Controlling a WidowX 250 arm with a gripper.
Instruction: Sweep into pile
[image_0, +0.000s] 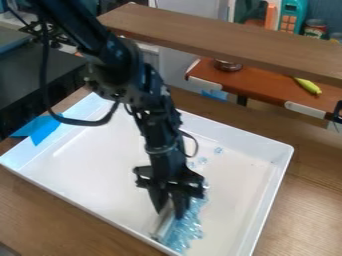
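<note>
Camera view: pinches a pale sweeping tool (162, 226) in the gripper (169, 211), low inside the white tray (100, 165) by its near edge. Looks well along: has blue bits (187, 227) massed raggedly beside the tool. Probably needs tightening, plus loose crystals (202, 160) brought from nearer the tray's far wall.

A black arm (155, 112) with blocky joints, loose looping black cables (87, 122) and a black hand (169, 214).
</note>
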